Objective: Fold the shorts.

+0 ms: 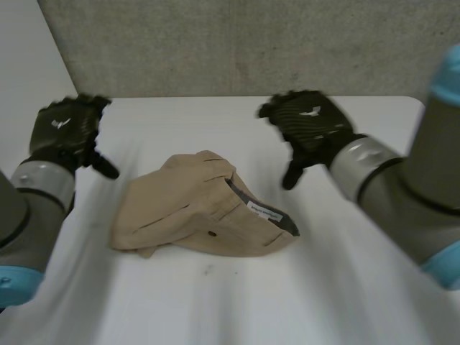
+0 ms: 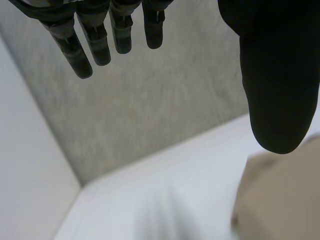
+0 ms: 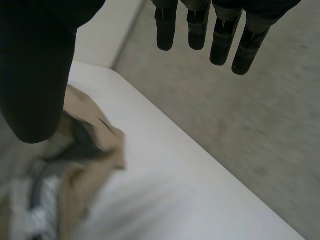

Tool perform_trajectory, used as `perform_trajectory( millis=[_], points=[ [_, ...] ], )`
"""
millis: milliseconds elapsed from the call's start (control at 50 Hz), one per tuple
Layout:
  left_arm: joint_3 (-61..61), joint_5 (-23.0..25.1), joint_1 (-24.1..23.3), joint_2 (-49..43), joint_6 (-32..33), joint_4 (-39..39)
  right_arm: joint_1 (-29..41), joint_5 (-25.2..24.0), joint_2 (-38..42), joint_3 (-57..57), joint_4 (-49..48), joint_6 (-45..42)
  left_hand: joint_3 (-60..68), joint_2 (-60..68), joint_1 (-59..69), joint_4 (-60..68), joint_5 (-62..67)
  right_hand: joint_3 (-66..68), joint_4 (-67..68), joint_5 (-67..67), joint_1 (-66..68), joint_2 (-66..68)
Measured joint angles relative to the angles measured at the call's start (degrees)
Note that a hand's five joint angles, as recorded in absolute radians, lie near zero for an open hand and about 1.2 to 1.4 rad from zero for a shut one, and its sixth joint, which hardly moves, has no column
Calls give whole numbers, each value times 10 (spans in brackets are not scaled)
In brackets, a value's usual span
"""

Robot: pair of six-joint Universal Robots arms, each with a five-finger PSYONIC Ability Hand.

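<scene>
Shorts [image 1: 194,212] are laid on the worktop [image 1: 345,302] clear of its edges, flanked by left hand [image 1: 63,129] and right hand [image 1: 310,123], fingers [image 2: 99,45] straight.

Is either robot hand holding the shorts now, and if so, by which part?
Nothing is held. The left robot hand and the right robot hand are open, clear of the shorts, which lie on the table.

left hand [image 1: 63,133]: fingers straight, empty | right hand [image 1: 310,123]: same
</scene>
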Motion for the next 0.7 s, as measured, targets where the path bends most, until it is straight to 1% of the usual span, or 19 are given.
perform_trajectory(
  millis=[60,80,140,180,240,320,340,380,400,420,440,460,480,500,560,580,620,660,700],
  points=[
    [-13,12,28,0,-8,-23,37,3,28,-27,0,3,0,0,0,0,0,0,0,0,0,0],
    [-20,21,44,-2,-11,-37,64,6,50,-46,1,4,0,0,0,0,0,0,0,0,0,0],
    [-30,41,66,-13,-9,-60,100,14,84,-74,3,5,0,0,0,0,0,0,0,0,0,0],
    [-34,58,75,-25,-2,-74,125,24,113,-93,4,4,1,2,2,1,1,0,0,0,0,0],
    [-36,76,82,-43,13,-88,143,35,142,-110,3,2,5,9,8,6,4,0,0,0,0,0],
    [-37,80,83,-47,18,-91,145,37,147,-112,3,1,5,9,8,6,4,0,0,0,0,0],
    [-37,103,89,-85,73,-123,160,55,202,-143,3,-11,22,29,31,27,17,193,180,167,159,187],
    [-36,107,90,-97,89,-130,162,64,217,-151,2,-21,22,29,31,28,17,328,305,286,272,324],
    [-36,108,89,-101,93,-132,162,67,220,-154,2,-25,22,29,31,28,17,328,305,286,272,324],
    [-36,109,88,-112,103,-136,163,80,226,-159,1,-39,22,29,31,28,17,426,416,391,362,425],
    [-36,110,88,-118,107,-136,163,89,228,-161,-1,-48,22,29,31,28,17,488,480,458,407,497],
    [-35,110,86,-126,112,-137,163,100,228,-161,-3,-58,22,29,31,28,17,524,516,494,432,528],
    [-35,110,85,-133,115,-136,162,105,227,-161,-5,-63,22,29,31,28,17,524,516,494,432,528],
    [-34,110,83,-137,117,-134,161,123,217,-157,-13,-77,22,29,31,28,17,547,538,514,438,542],
    [-33,110,80,-145,119,-128,159,142,198,-146,-26,-90,22,28,30,27,17,548,539,514,438,542],
    [-32,109,76,-149,119,-121,153,152,178,-131,-36,-97,21,28,30,27,16,548,539,514,438,542],
    [-32,109,71,-152,118,-111,148,156,163,-120,-42,-100,21,28,29,27,16,548,539,514,438,542],
    [-28,110,52,-160,116,-79,121,156,112,-67,-57,-104,21,28,30,27,16,553,539,514,438,542],
    [-23,110,36,-169,115,-57,105,149,91,-40,-61,-104,22,29,31,27,17,553,541,514,438,542]
  ],
)
